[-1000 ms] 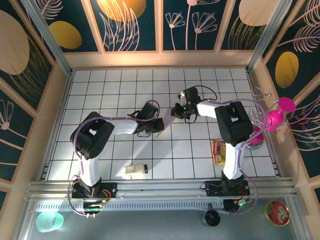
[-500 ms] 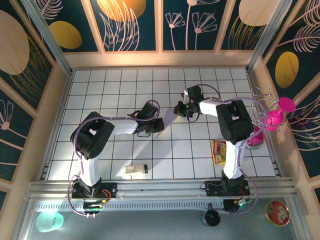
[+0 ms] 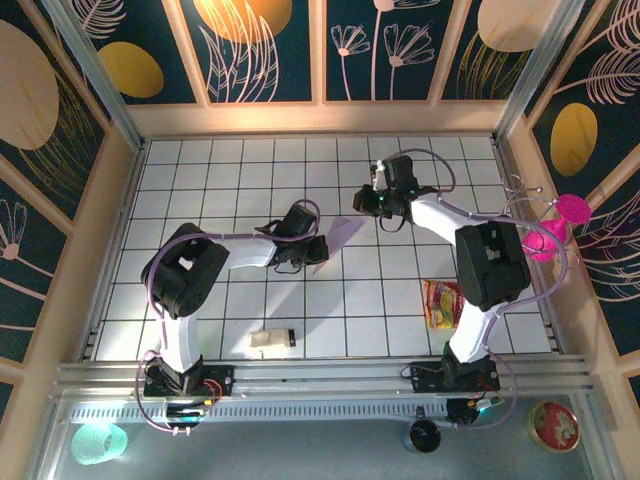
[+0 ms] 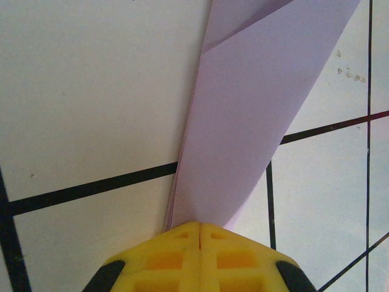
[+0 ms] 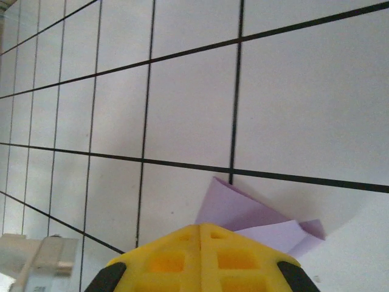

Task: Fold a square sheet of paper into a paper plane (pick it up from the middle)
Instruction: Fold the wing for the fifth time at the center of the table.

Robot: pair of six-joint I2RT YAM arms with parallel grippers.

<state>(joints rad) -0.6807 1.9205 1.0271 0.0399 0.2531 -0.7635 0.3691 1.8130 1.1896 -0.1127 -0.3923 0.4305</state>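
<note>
The lilac paper (image 3: pixel 341 236) lies on the grid table as a slim folded dart, pointing up and right: the paper plane. My left gripper (image 3: pixel 312 251) is shut, and its yellow tips rest on the dart's lower left end. In the left wrist view the folded paper (image 4: pixel 255 121) spreads out from under the shut gripper (image 4: pixel 199 224), with stacked layers along its left edge. My right gripper (image 3: pixel 369 203) is shut and holds nothing, just up and right of the dart's tip. The right wrist view has that tip (image 5: pixel 243 210) right beyond the shut gripper (image 5: pixel 199 226).
A small white block with a black end (image 3: pixel 272 340) lies near the front edge. A red-yellow snack packet (image 3: pixel 438 303) lies by the right arm. Pink objects (image 3: pixel 545 240) hang past the right wall.
My right gripper has moved up and to the right, off the paper's far tip, which now lies uncovered. The left gripper and the paper have stayed in place.
</note>
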